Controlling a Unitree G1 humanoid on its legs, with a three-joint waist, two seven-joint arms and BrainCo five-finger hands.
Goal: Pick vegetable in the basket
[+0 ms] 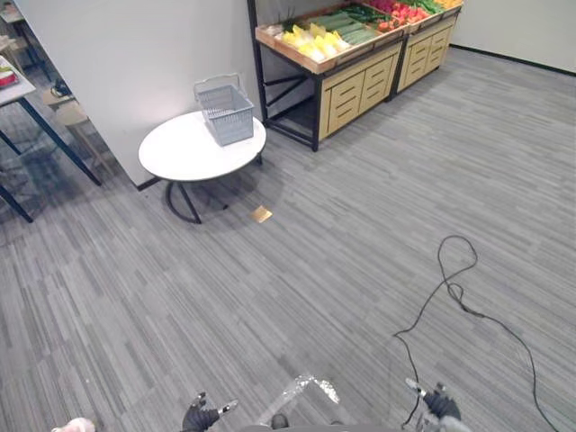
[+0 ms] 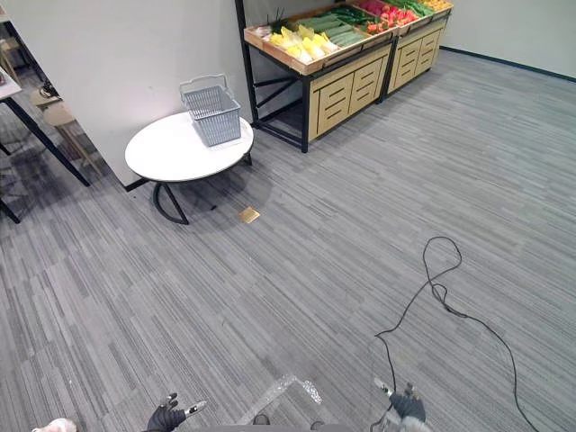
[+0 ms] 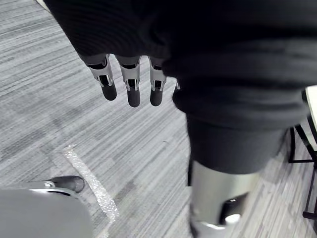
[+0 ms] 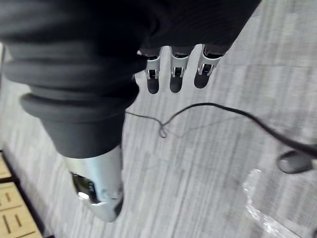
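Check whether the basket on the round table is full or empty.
Empty: the basket shows nothing inside its mesh walls; it stands upright on the white table, handle raised.

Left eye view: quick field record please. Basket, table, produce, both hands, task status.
basket: grey mesh shopping basket, handle raised, nothing visible inside
support: round white table, basket near its far edge
produce: yellow, green and red vegetables on wooden produce stand, beyond the table to its right
left hand: fingers straight, holding nothing
right hand: fingers straight, holding nothing
floor: grey striped carpet
task status: not started, no vegetable picked
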